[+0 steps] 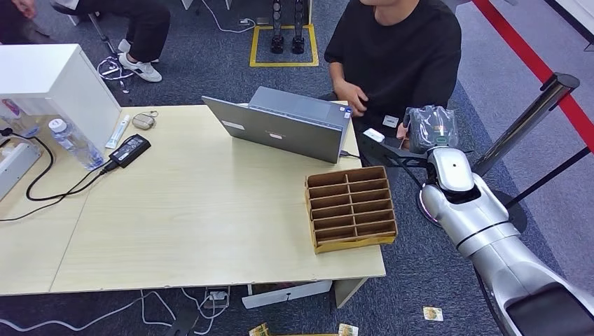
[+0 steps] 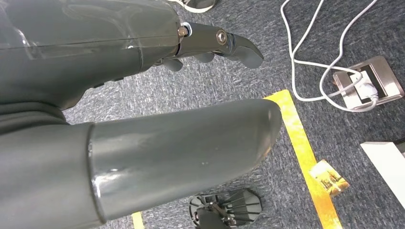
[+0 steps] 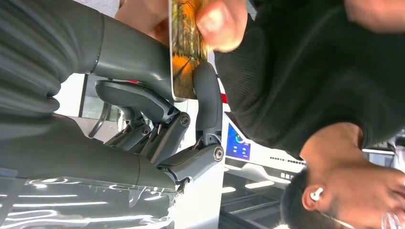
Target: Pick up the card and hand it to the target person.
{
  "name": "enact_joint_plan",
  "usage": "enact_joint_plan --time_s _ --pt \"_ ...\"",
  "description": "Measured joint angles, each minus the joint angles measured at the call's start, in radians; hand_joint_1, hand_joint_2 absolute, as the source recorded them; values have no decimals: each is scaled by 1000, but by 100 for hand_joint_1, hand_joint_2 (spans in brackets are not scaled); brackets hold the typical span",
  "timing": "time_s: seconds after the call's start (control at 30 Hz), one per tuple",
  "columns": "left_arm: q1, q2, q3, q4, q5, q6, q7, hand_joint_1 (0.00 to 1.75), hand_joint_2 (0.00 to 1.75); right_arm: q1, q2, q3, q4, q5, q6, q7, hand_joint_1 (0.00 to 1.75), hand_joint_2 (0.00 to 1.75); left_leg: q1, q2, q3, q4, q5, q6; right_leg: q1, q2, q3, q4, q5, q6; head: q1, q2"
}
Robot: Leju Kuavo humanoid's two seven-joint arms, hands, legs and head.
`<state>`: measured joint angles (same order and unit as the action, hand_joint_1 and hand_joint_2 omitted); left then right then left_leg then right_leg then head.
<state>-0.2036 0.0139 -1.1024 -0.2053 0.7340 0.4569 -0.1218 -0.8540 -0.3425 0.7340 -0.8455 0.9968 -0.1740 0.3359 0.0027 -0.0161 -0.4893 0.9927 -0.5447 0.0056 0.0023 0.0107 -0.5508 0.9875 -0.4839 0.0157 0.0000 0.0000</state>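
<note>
The right arm (image 1: pixel 483 224) reaches forward past the table's right end, and its right hand (image 3: pixel 157 114) pinches the card (image 3: pixel 184 52) between thumb and a finger. The person (image 1: pixel 399 49) in a black shirt, seated behind the laptop (image 1: pixel 287 122), has fingers (image 3: pixel 222 21) on the card's far end. The left hand (image 2: pixel 143 95) hangs over grey carpet with its fingers apart and nothing in it, near a yellow tape line (image 2: pixel 305 152), a white cable (image 2: pixel 310 62) and a loose card on the floor (image 2: pixel 329 176). The table (image 1: pixel 175 210) is pale wood and carries a divided cardboard tray (image 1: pixel 350 208), a charger (image 1: pixel 129 149) and a bottle (image 1: pixel 73 143). The held card's long axis runs from the right hand out toward the person, seen edge-on in the right wrist view.
</note>
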Motion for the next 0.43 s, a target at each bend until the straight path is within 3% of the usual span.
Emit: enact_joint_plan --time_s 0.07,0.1,0.23,0.33,0.43 --pt "0 1 0 0 0 1 3 0 0 2 -1 -4 0 -4 1 2 147 175 0 0 0 0 0 0 0 0 0 0 0 0 0 0" --pt "0 1 -1 0 0 2 3 0 0 2 -2 -6 0 -6 2 3 136 175 0 0 0 0 0 0 0 0 0 0 0 0 0 0" --pt "0 1 4 -1 4 3 1 0 0 1 -8 -8 -9 -10 11 3 27 175 0 0 -1 1 -1 0 0 0 -1 1 -1 0 0 0" --pt "0 1 3 -1 3 2 2 0 0 4 -8 -8 -10 -10 11 4 2 175 0 0 -1 1 0 0 0 0 -1 0 0 0 0 0" --pt "2 -1 2 0 2 2 4 0 0 9 -10 -6 -13 -6 6 8 0 175 0 0 -1 1 0 0 0 0 -1 1 0 0 0 0"
